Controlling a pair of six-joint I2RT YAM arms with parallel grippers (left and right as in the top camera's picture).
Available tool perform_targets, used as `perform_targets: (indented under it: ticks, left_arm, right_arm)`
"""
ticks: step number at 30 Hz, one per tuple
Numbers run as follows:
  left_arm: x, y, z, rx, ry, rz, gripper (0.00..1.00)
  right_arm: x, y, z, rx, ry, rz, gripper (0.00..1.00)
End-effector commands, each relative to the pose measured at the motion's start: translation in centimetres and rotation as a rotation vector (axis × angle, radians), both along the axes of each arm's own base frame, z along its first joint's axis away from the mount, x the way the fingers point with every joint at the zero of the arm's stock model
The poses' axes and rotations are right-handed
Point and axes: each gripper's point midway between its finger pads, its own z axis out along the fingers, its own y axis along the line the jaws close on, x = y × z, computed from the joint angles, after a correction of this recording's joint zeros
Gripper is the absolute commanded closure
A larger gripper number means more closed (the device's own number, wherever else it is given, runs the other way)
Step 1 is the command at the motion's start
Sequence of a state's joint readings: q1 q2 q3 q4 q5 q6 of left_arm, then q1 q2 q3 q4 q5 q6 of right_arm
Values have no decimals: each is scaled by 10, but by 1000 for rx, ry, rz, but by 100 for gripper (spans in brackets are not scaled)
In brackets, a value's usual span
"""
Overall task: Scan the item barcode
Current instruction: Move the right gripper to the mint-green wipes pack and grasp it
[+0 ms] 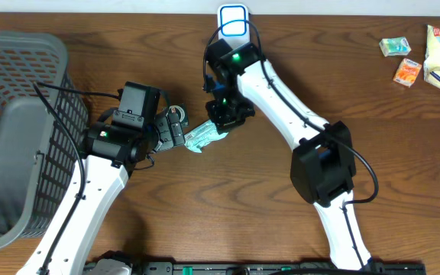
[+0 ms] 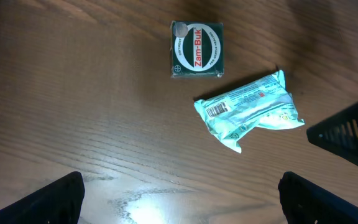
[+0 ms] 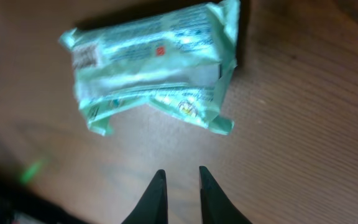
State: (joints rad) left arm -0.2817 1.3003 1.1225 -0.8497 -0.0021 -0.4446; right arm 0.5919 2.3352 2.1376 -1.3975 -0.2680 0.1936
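Note:
The item, a pale green plastic packet, lies flat on the wooden table between the two arms. Its barcode faces up near the packet's left end. In the right wrist view the packet lies ahead of my right gripper, apart from it. The right gripper's two fingertips stand almost together with nothing between them. My left gripper hovers wide open short of the packet, holding nothing. A white and blue scanner sits at the table's far edge.
A dark green Zam-Buk box lies just beyond the packet. A grey mesh basket fills the left side. Several small snack packets lie at the far right. The right arm's dark gripper shows at the right in the left wrist view.

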Motion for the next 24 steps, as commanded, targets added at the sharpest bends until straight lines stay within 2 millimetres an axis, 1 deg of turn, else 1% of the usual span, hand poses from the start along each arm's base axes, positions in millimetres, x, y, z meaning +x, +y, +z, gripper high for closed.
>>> perform_targets:
  ticks: [1, 3, 5, 6, 8, 10, 13, 15, 18, 19, 21, 24]
  left_arm:
    - [2, 0, 5, -2, -13, 3, 2]
    - [2, 0, 5, -2, -12, 3, 2]
    - [2, 0, 5, -2, -13, 3, 2]
    - [2, 0, 5, -2, -13, 3, 2]
    - [2, 0, 5, -2, -13, 3, 2]
    - [2, 0, 5, -2, -12, 3, 2]
    - [2, 0, 5, -2, -12, 3, 2]
    - [2, 0, 5, -2, -12, 3, 2]
    - [2, 0, 5, -2, -13, 3, 2]
    - [2, 0, 5, -2, -12, 3, 2]
    - [2, 0, 5, -2, -13, 3, 3]
    - [2, 0, 5, -2, -13, 3, 3]
  right_arm:
    - [-1, -8, -19, -98, 1, -107, 88]
    - [-4, -8, -28, -105, 10, -122, 88]
    - [-10, -11, -42, -123, 33, -146, 88]
    - [-12, -13, -47, -127, 38, -149, 88]
    - [-10, -12, -54, -122, 30, -149, 87]
    - [-2, -10, -57, -102, 3, -157, 87]
    - [19, -6, -56, -50, -56, -180, 87]
    - [31, -1, -53, 3, -70, -226, 88]
    - [50, 12, -46, 127, -83, -256, 89]
    - [62, 18, -39, 207, -92, -267, 89]
    - [68, 20, -31, 285, -66, -280, 88]
    - [71, 14, -25, 343, -23, -300, 82]
